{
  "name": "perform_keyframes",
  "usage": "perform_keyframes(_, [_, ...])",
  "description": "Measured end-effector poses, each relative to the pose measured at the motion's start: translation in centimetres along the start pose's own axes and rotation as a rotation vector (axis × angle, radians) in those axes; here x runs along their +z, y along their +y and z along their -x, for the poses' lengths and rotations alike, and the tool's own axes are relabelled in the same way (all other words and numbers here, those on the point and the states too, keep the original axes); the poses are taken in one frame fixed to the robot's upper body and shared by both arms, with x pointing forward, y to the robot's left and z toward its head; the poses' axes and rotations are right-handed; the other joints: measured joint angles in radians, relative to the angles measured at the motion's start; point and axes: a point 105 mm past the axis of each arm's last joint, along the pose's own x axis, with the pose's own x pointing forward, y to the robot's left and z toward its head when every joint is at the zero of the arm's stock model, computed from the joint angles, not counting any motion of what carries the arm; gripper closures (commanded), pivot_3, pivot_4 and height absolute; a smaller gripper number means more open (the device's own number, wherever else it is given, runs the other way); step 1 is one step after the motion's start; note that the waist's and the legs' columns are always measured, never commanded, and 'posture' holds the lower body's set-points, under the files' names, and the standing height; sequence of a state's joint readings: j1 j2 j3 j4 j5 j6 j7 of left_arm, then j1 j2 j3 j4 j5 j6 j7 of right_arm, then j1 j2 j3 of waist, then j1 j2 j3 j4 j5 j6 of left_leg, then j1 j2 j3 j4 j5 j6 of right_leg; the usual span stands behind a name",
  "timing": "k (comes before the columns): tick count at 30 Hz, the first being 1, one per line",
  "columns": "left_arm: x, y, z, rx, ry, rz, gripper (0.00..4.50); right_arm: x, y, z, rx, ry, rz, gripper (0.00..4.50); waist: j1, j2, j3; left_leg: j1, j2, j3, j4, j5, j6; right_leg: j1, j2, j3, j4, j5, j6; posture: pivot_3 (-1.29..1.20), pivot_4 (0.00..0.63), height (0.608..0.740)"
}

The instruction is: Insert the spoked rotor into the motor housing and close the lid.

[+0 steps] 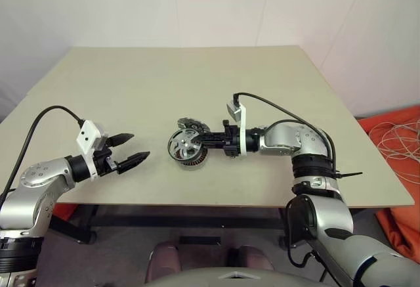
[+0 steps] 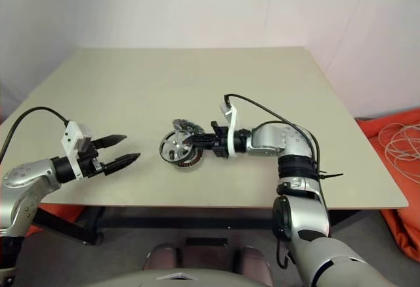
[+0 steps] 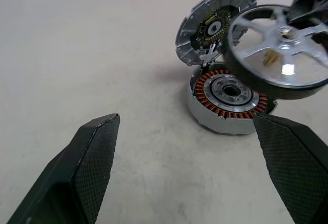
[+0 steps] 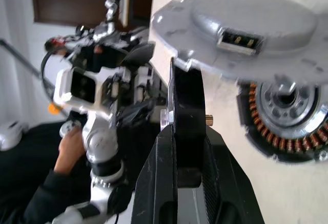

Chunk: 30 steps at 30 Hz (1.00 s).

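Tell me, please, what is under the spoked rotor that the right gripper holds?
The spoked rotor, clamped in the right gripper, hangs over the motor housing, which stands on the table. The copper windings and silver centre are visible; the rotor covers the housing's far edge.

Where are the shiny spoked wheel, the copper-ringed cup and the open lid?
spoked rotor point(image 3: 279, 47), left wrist view, on a spoke.
motor housing point(image 3: 229, 92), left wrist view, on its silver centre.
lid point(image 3: 212, 28), left wrist view, on its inner face.

This looks like a robotics lab or test room. A plain beige table point(image 1: 197, 90) stands against bare white walls point(image 1: 197, 4), with motor parts point(image 1: 189, 146) on it, and loose white cable point(image 1: 400, 146) lies on orange cloth point(image 1: 394, 169) on the floor.
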State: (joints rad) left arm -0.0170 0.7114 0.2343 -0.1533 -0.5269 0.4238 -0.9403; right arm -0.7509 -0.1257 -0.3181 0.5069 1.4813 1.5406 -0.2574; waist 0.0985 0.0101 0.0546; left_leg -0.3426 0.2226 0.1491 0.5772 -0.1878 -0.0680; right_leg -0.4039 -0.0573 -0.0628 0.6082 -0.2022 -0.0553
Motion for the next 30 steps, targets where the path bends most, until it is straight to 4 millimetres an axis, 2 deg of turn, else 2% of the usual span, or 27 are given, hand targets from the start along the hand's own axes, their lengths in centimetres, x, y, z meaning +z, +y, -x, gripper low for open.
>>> perform_keyframes(16, [0.2, 0.0, -0.1, 0.012, -0.005, -0.006, 0.10, 1.3, -1.8, -0.2, -0.086, -0.096, -0.050, 4.17, 0.000, 0.000, 0.000, 0.000, 0.000, 0.000, 0.000, 0.000, -0.001, 0.000, 0.000, 0.000, 0.000, 0.000, 0.000, 0.00, 0.000, 0.740])
perform_keyframes(30, [0.3, 0.1, -0.1, 0.022, -0.009, -0.009, 0.10, 0.7, -2.5, -0.9, -0.091, -0.088, -0.066, 4.17, -0.001, 0.000, 0.000, 0.000, 0.000, 0.000, 0.000, 0.000, -0.001, 0.000, 0.000, 0.000, 0.001, 0.000, 0.000, 0.00, 0.000, 0.740])
